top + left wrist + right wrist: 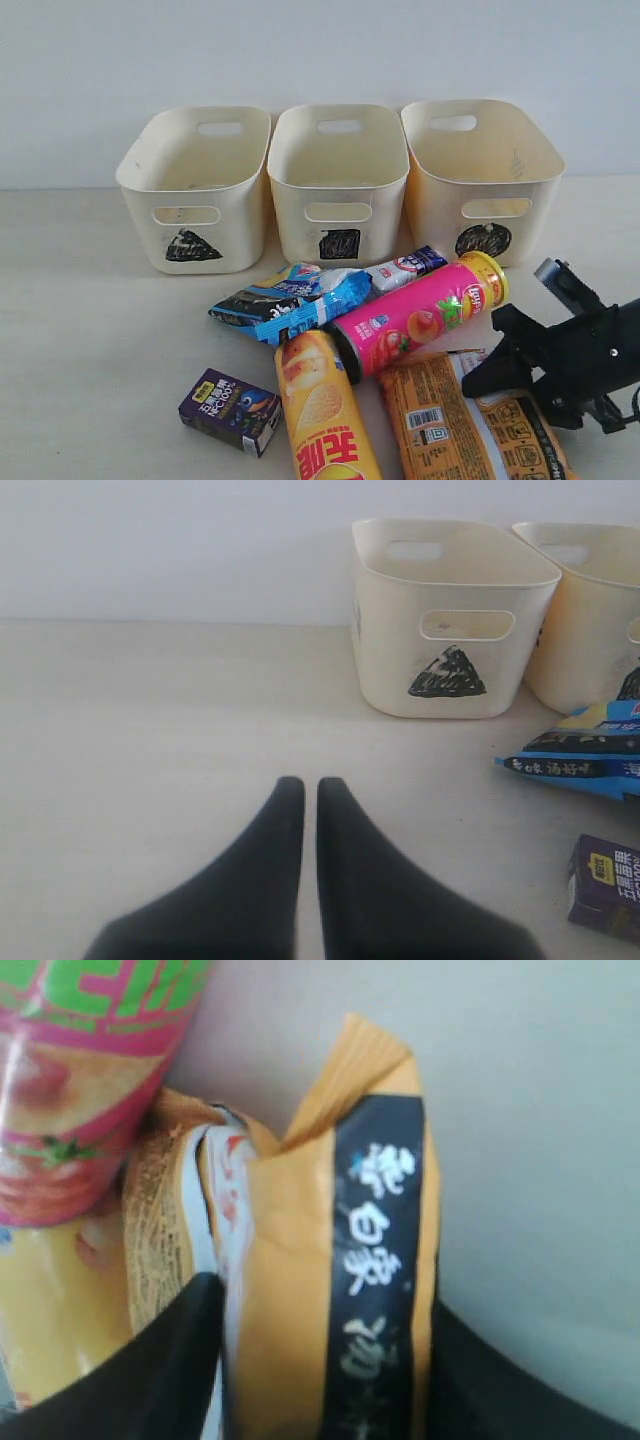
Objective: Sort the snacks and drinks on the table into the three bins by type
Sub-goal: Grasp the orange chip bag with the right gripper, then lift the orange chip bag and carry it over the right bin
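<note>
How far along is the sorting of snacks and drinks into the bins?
Done: nothing; no item shows in any of the three bins.
In hand: the right gripper is closed on the orange bag, which lies on the table. The left gripper is shut and holds nothing.
Left: all six items: that bag, the blue bag, yellow can, pink can, purple carton and white carton.

Three bins point(340, 200) in a row, snacks point(420, 315) lying before them
</note>
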Motion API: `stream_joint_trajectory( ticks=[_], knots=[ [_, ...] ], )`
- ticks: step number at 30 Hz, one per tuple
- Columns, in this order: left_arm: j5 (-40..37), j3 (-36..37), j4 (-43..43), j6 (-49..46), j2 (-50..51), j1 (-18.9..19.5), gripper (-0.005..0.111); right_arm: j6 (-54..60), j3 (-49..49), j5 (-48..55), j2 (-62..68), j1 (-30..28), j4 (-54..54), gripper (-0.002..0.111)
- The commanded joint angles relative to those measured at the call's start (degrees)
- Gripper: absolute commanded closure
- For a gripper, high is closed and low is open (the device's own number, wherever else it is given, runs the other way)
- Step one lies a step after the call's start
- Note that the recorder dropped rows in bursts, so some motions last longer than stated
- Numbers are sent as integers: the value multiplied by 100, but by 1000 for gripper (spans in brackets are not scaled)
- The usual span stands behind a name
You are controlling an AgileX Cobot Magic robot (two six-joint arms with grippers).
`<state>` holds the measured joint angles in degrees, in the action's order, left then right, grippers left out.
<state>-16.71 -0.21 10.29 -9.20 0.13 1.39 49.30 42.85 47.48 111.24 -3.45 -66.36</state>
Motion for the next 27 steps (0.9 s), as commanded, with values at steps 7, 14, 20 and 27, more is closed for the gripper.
stream_joint_trajectory(
  ticks=[7,14,20,27],
  knots=[
    [42,21,-22,-29,-13,-30,102,-1132,-218,-1324,-1598,3,2570,108],
    [42,21,-22,-29,-13,-30,102,-1169,-218,-963,-2547,3,2581,108],
    [42,21,-22,-29,-13,-30,102,-1187,-218,-761,-2714,3,2581,108],
    [42,21,-22,-29,-13,-30,102,-1173,-218,-586,-3014,3,2550,108]
  ],
)
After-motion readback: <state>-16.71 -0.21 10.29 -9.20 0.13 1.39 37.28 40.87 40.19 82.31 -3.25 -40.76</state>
